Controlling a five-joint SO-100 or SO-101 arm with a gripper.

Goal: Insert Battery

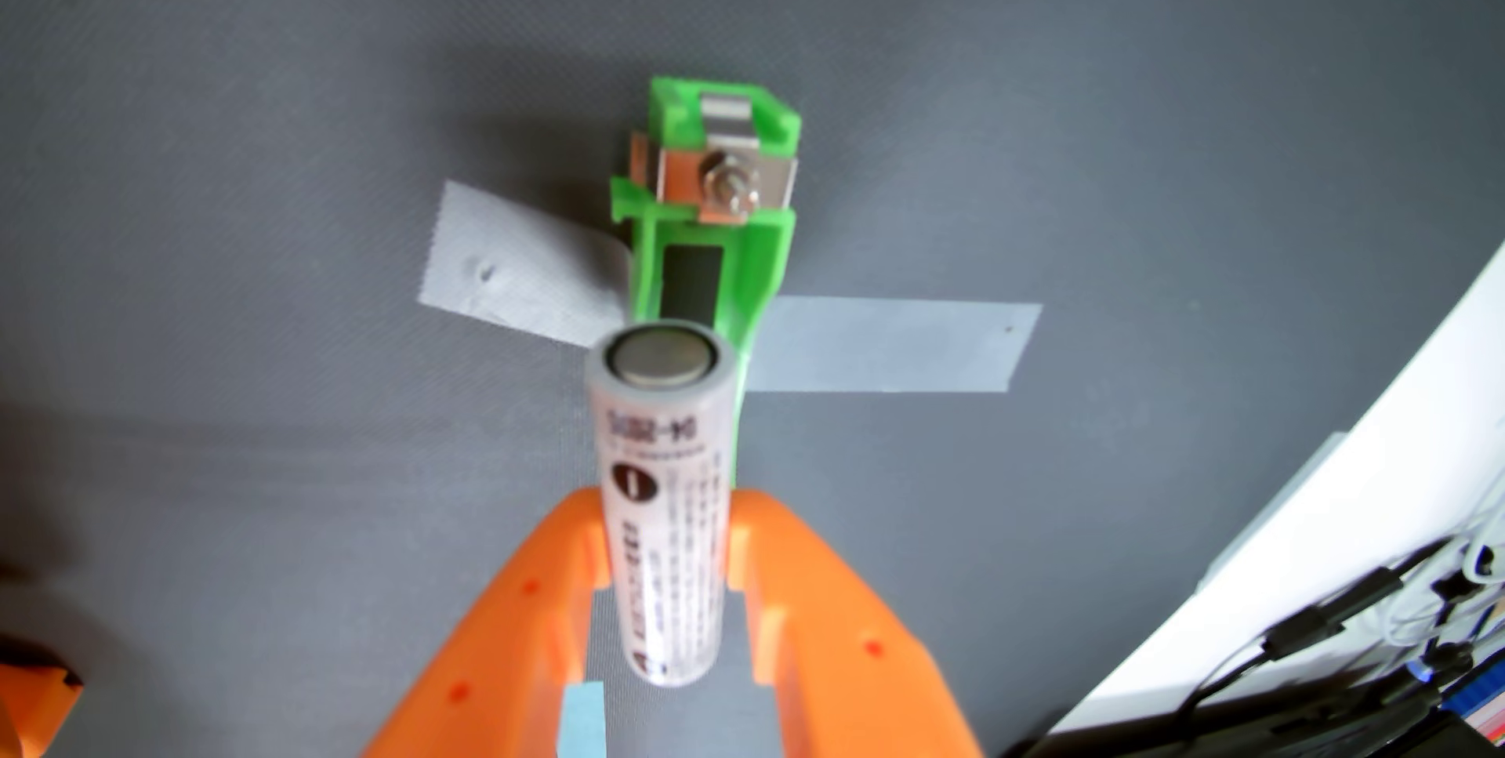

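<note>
Between my orange fingers (588,538): pincer (666,534) clamped on white battery (664,506). Advise aligning battery with green holder (704,237) slot, lowering level, slowly.

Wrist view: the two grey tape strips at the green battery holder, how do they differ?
The left grey tape strip is wrinkled and dented; the right grey tape strip lies smooth. The left strip slopes down toward the green plastic battery holder; the right one runs nearly level and looks longer. Both lie on the dark grey mat and reach the holder's sides.
</note>
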